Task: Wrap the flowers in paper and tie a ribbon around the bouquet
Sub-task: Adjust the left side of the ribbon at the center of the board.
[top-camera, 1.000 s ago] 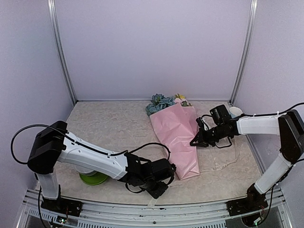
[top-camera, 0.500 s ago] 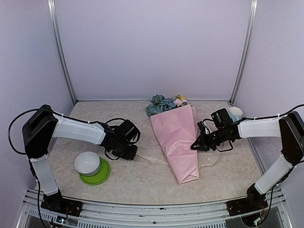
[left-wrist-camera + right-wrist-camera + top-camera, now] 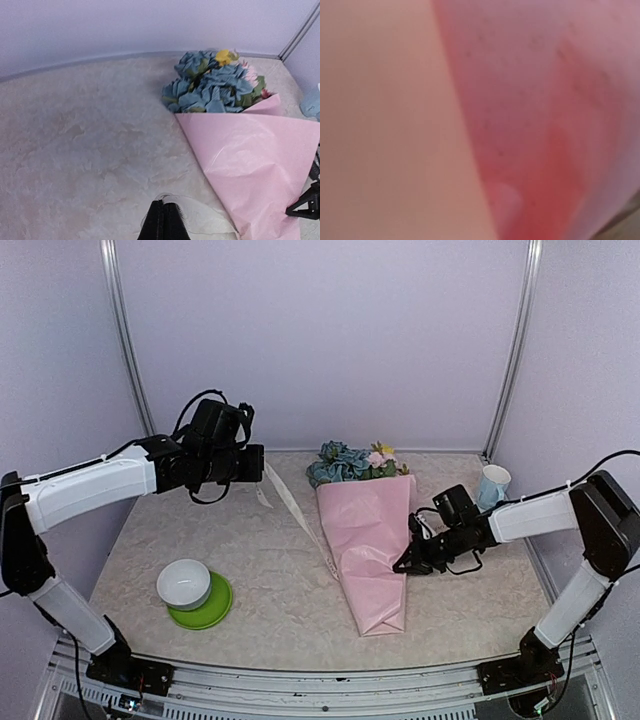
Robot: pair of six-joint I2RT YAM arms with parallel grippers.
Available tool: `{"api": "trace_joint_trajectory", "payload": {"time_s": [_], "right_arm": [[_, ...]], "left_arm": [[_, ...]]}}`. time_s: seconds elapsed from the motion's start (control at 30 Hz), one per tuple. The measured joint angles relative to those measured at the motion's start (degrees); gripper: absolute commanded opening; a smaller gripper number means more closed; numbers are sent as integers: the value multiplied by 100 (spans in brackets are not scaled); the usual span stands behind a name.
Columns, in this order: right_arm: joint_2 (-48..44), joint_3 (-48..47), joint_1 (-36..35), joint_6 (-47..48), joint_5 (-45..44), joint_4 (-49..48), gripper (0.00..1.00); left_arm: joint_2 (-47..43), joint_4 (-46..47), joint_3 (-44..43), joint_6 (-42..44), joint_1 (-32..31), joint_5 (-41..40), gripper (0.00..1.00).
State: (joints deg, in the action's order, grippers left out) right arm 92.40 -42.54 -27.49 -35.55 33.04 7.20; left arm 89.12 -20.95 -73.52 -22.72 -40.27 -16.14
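The bouquet (image 3: 368, 545) lies on the table as a pink paper (image 3: 255, 155) cone, its tip toward the near edge. Blue, pink and yellow flowers (image 3: 350, 462) show at its far, wide end. My left gripper (image 3: 257, 466) is raised at the back left and shut on the cream ribbon (image 3: 295, 510). The ribbon slants down from it to the cone's left side. In the left wrist view the shut tips (image 3: 165, 206) pinch the ribbon (image 3: 205, 215). My right gripper (image 3: 402, 566) is shut at the cone's right edge, and pink paper (image 3: 545, 100) fills its wrist view, hiding the fingers.
A white bowl (image 3: 183, 583) sits on a green plate (image 3: 208, 612) at the near left. A pale blue cup (image 3: 492, 483) stands at the back right, beside the right arm. Metal frame posts and lilac walls close in the table.
My left arm swung from the near middle of the table out to the left and up to the back, lifting the ribbon. The right gripper and the cone shifted slightly nearer.
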Motion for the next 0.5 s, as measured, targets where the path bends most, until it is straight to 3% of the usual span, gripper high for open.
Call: {"api": "trace_joint_trajectory", "payload": {"time_s": [0.5], "right_arm": [[343, -4, -144, -13, 17, -212, 0]], "left_arm": [[28, -306, -2546, 1303, -1515, -621, 0]]}}
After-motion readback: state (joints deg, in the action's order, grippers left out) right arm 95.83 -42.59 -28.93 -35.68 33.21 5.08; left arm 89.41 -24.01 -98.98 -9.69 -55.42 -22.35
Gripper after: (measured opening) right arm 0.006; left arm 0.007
